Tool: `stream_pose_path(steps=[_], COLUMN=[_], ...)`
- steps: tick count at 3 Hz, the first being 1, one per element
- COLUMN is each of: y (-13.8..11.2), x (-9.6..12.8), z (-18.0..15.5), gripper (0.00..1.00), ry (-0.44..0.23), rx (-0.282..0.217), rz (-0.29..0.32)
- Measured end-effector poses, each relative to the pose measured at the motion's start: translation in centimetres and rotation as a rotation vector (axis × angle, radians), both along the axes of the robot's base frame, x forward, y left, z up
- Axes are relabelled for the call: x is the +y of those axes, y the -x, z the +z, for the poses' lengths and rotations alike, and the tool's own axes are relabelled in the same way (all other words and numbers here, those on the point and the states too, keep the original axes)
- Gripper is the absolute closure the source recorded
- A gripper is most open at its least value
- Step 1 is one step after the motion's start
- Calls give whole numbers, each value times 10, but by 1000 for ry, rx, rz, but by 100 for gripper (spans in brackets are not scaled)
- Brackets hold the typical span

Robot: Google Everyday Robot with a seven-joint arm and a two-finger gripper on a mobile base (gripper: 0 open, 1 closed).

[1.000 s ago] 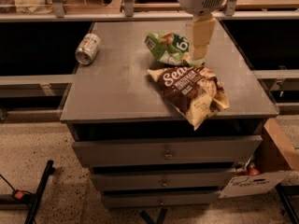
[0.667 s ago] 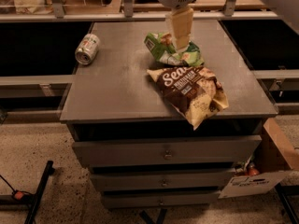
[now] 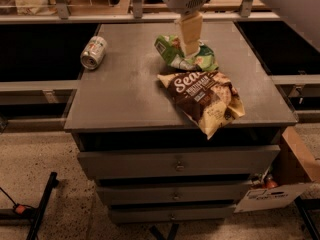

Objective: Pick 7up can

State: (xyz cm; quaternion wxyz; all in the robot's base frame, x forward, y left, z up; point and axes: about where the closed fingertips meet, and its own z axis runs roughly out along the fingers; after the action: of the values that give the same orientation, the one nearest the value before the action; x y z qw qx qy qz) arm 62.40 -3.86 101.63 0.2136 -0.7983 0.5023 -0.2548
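- Grey bench [image 3: 125,94] with drawers, on a speckled floor [image 3: 30,159].
- 7up can [image 3: 94,52] lies on its side at the far-left corner, well apart from the tool [image 3: 189,46].
- Tool hangs over a green bag [image 3: 167,50]; whether it is apart or together: cannot tell.

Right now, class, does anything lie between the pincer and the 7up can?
Nothing visible does. The pincer hangs over the green snack bag; the 7up can lies on its side near the left edge of the tabletop as pictured, with only bare surface between them.
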Motion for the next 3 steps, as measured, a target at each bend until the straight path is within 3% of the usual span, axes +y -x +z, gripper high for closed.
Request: stream_pose_path(steps=[3], y=[-102], x=[70], z=[-34], gripper=[0], ry=[52], rx=[-15], rz=[270])
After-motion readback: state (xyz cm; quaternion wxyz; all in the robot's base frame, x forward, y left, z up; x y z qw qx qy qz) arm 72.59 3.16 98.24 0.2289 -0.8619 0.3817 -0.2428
